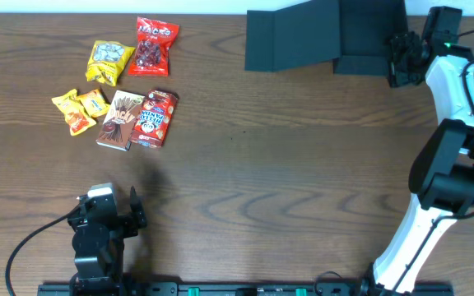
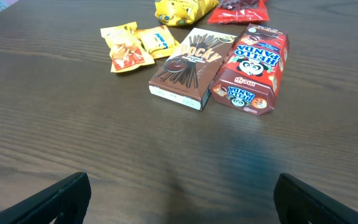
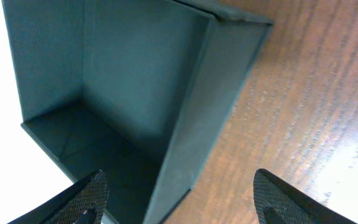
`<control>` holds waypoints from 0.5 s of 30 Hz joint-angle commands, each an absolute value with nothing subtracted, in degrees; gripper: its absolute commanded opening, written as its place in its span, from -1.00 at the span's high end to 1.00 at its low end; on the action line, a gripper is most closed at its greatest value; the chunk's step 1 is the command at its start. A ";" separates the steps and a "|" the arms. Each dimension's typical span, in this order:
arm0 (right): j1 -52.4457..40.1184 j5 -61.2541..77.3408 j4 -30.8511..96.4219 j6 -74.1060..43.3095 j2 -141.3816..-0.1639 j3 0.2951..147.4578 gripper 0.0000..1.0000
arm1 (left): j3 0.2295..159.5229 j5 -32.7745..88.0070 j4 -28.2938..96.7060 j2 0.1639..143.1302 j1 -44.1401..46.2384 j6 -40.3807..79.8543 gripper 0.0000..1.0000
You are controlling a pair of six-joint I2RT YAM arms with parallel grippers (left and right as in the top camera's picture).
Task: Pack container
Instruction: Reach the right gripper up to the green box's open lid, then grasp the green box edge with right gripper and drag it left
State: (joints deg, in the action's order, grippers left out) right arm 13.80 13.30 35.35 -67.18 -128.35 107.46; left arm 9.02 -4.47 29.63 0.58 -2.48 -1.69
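Observation:
The dark teal-black container (image 1: 336, 29) stands at the table's far edge, right of centre, its flap lid (image 1: 290, 37) lying open to the left. My right gripper (image 1: 397, 57) is open at its right wall; in the right wrist view the wall (image 3: 210, 112) stands between the two fingers (image 3: 179, 199), one inside the empty box and one outside. My left gripper (image 1: 126, 215) is open and empty near the front left edge; its wrist view (image 2: 179, 199) faces the Pocky box (image 2: 185, 65) and the Hello Panda box (image 2: 250, 68).
Snack packets lie at the far left: a yellow bag (image 1: 110, 61), a red bag (image 1: 154, 45), two small orange-yellow packets (image 1: 81, 108), the Pocky box (image 1: 120, 120) and the Hello Panda box (image 1: 155, 117). The right arm (image 1: 455, 156) rises along the right edge.

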 commanded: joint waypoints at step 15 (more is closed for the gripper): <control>15.31 18.74 35.55 -69.14 -135.94 112.62 0.19 | 8.10 -4.45 29.58 0.21 -2.66 -1.50 -0.90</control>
State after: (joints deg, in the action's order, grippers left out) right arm 14.81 18.04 34.92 -69.23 -135.76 111.13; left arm 9.02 -4.47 29.63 0.58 -2.48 -1.69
